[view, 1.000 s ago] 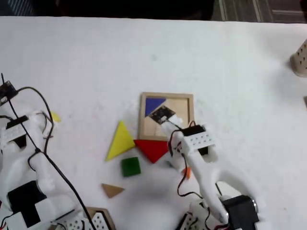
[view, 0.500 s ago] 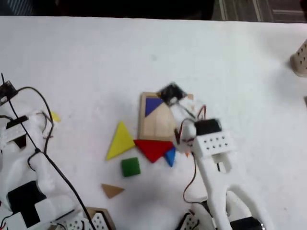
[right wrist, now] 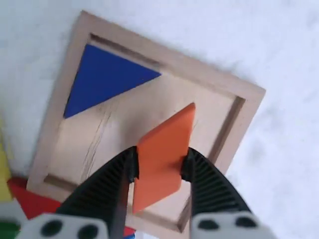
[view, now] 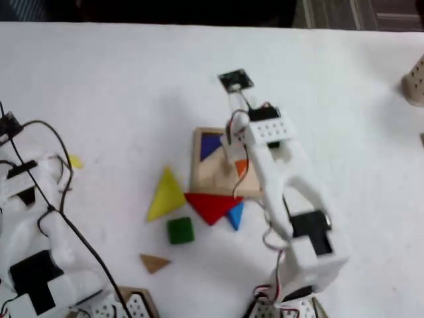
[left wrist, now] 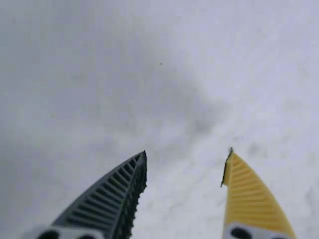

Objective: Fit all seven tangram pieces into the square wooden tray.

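The square wooden tray (view: 255,187) lies mid-table with a blue triangle (view: 211,144) in its far left corner. My right gripper (view: 240,169) hangs over the tray, shut on an orange parallelogram (view: 242,165). The right wrist view shows that gripper (right wrist: 159,157) pinching the orange piece (right wrist: 167,134) above the bare tray floor (right wrist: 119,129), beside the blue triangle (right wrist: 107,77). In front of the tray lie a yellow triangle (view: 165,193), a red triangle (view: 211,205), a small blue triangle (view: 235,214), a green square (view: 180,230) and a tan triangle (view: 154,263). My left gripper (left wrist: 184,167) is open over bare white table.
The left arm (view: 30,192) with its black cables sits at the table's left edge. A beige perforated object (view: 414,83) stands at the far right. A wooden item (view: 142,298) shows at the near edge.
The right arm has swung from the tray's near edge to over the tray, carrying the orange piece. The small blue triangle beside the red one came into sight. The left arm stayed put.
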Tool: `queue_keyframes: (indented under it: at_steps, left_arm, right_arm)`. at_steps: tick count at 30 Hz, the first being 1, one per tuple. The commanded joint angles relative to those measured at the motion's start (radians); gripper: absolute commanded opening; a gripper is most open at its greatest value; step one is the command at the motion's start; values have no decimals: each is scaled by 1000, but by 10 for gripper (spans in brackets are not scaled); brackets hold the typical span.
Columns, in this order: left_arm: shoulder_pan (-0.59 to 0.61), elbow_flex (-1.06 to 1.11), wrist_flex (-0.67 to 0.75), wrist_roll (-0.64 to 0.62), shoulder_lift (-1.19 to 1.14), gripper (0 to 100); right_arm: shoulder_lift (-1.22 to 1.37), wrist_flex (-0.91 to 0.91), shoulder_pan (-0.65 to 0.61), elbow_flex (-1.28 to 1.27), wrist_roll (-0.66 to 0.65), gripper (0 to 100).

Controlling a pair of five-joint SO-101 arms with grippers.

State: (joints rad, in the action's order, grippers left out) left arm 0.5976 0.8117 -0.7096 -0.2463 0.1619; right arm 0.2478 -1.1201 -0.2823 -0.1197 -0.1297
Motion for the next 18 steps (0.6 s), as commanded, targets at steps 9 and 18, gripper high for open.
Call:
queue_keyframes:
  at_steps: [9, 18]
  left_arm:
    - [7, -49, 0, -6, 2, 269]
    - [7, -49, -2, -6, 1, 269]
  right_arm:
    - [131, -136, 13, 288, 29, 146]
    - [143, -38, 124, 258, 31, 24]
